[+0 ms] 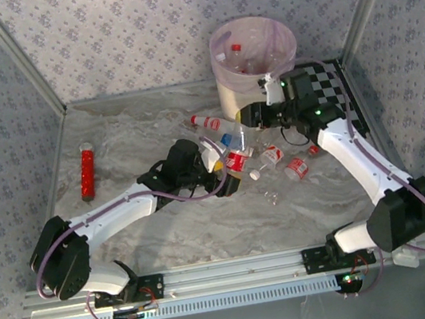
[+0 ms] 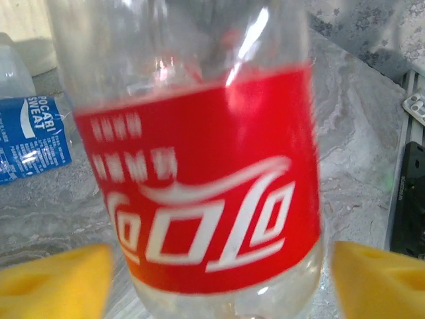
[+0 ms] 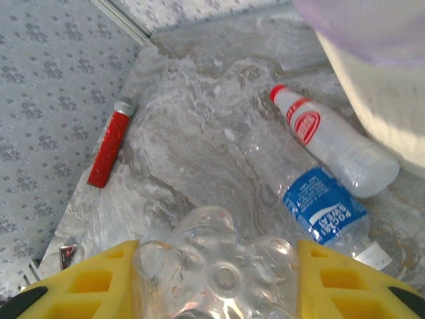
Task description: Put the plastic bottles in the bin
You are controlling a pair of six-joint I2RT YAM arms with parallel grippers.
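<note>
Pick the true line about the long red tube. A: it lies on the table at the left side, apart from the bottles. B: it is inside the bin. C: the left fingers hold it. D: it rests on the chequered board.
A: the red tube lies alone on the table at the left side, well clear of the bottles grouped near the middle.

The bin, a cream bucket with a lilac liner, stands upright at the table's one o'clock, with red-capped bottles inside. More plastic bottles lie scattered from centre toward three o'clock: a red-labelled cola bottle, a blue-labelled bottle on its side, and a clear bottle, its base showing.
</note>
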